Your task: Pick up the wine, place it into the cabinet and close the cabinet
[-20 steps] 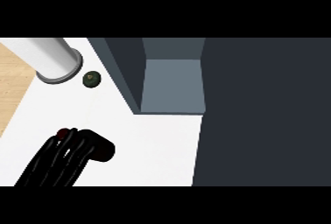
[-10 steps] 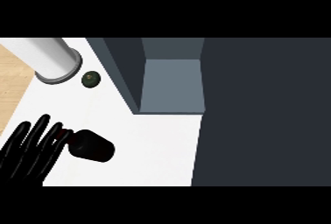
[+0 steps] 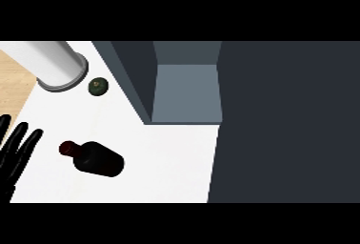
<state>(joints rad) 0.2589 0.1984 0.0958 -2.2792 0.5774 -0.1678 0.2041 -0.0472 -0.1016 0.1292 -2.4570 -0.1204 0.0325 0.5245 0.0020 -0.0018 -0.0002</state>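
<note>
Looking down through the head view, you have the left hand (image 3: 15,155) at the picture's left edge, fingers straight and spread, holding nothing. The wine (image 3: 97,159) sits on the white worktop (image 3: 162,162), just right of those fingertips and apart from them. It seems to stand upright, though the steep angle leaves some doubt. Its long axis looks slantwise in this view, with the reddish cap pointing up-left toward the hand and the fat body farther from it. The open cabinet (image 3: 184,93) is beyond the bottle, farther right and away from the hand. Your right hand shows nowhere, so the left is the one placed to take it. I'd judge you should close across the body, since a standing bottle may tip.
</note>
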